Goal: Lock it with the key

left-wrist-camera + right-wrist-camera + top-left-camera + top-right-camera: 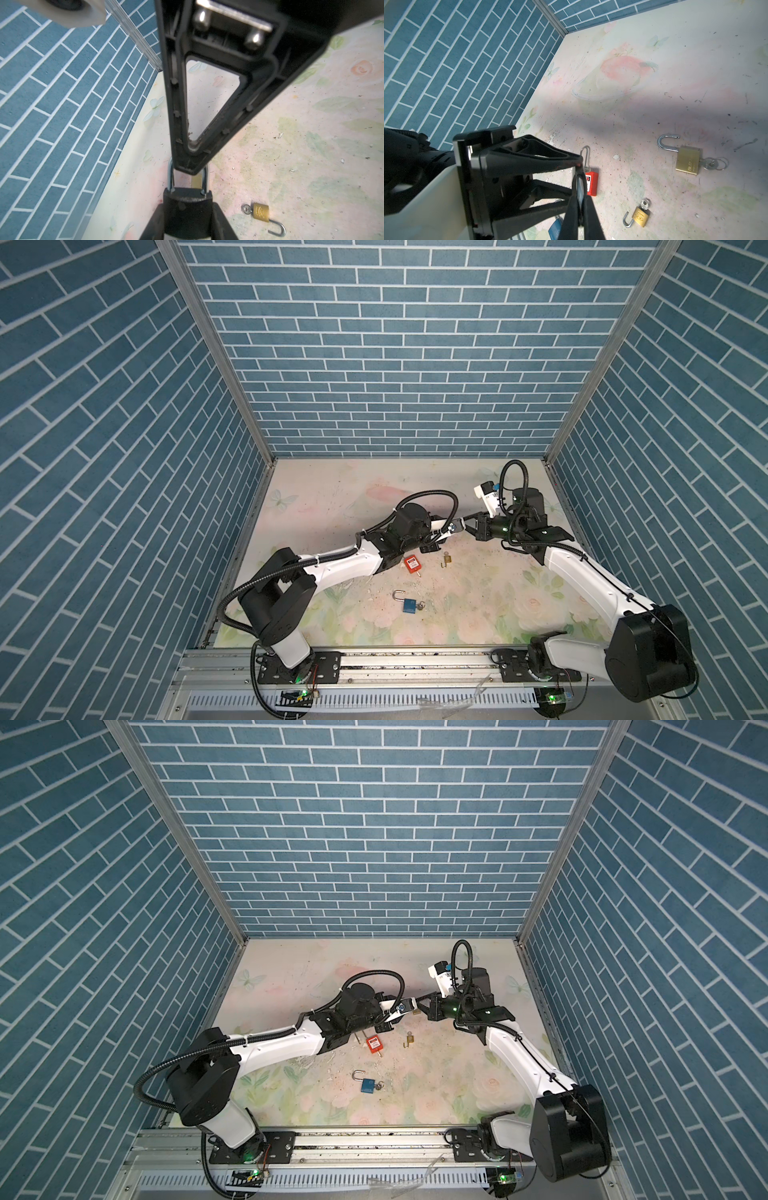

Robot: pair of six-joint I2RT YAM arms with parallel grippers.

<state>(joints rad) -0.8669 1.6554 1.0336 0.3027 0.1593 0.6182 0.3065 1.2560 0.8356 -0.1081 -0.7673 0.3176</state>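
Observation:
A dark-bodied padlock [187,200] with a silver shackle [170,176] sits between my left gripper's [188,207] fingers, which are shut on its body. In both top views the two grippers meet above the mat's far middle, the left gripper [446,529] tip to tip with the right gripper [465,526]. My right gripper [580,199] is shut on a thin silvery piece, and its fingertip [188,168] covers the top of the shackle. Both shackle legs reach the body. This padlock's key is hidden.
Several open padlocks with keys in them lie on the flowered mat [478,605]: a red one [411,563], a small brass one [447,559], a blue one [409,605] and a larger brass one [688,160] under the grippers. Blue brick walls [124,489] enclose three sides.

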